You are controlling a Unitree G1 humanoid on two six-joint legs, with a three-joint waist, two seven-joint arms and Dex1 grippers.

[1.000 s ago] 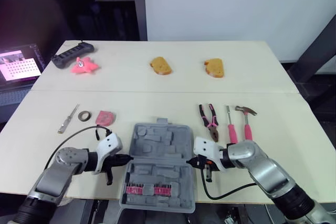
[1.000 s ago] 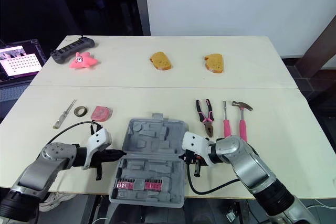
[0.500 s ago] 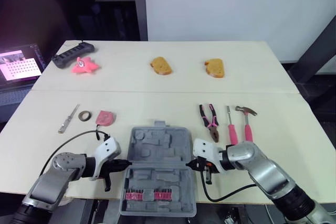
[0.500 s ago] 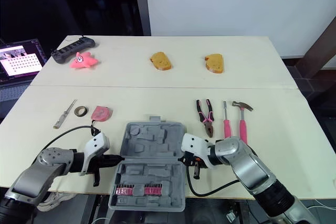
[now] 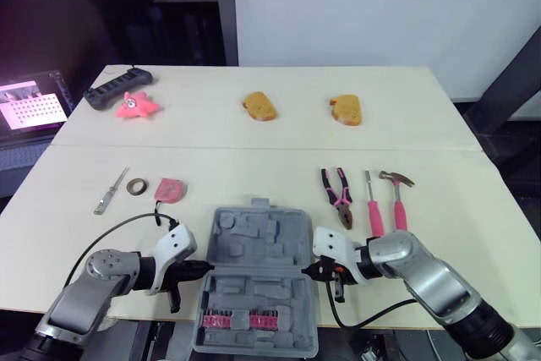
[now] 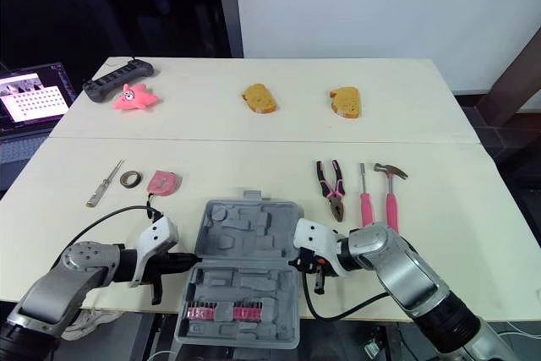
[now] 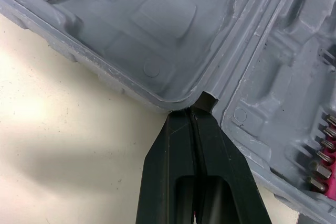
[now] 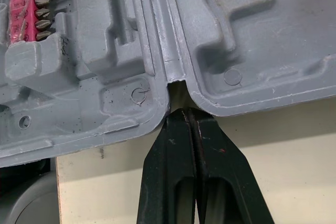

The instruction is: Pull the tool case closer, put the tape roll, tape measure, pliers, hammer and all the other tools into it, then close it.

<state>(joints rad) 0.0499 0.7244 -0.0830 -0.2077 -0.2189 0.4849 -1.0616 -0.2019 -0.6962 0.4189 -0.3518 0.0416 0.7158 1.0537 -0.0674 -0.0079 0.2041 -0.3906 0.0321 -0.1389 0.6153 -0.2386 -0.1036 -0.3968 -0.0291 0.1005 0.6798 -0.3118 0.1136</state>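
The grey tool case (image 5: 258,247) lies open flat at the table's front edge, and its near half with the pink bit strip (image 5: 249,320) hangs past the edge. My left gripper (image 5: 203,267) is shut, its tips in the case's left hinge notch (image 7: 202,99). My right gripper (image 5: 309,270) is shut too, with its tips at the right hinge notch (image 8: 177,88). Left of the case lie the tape roll (image 5: 135,185), the pink tape measure (image 5: 170,188) and a thin screwdriver (image 5: 110,191). To its right lie the pliers (image 5: 336,196), a pink-handled screwdriver (image 5: 372,209) and the hammer (image 5: 397,196).
Two pieces of bread (image 5: 259,106) (image 5: 345,110) sit at the back middle of the table. A pink starfish toy (image 5: 135,106) and a black power strip (image 5: 117,90) are at the back left. A lit screen (image 5: 30,103) stands off the table's left side.
Both grippers have drawn back toward the front edge, and the case has slid with them, so more of its near half overhangs the table. The loose tools have not moved.
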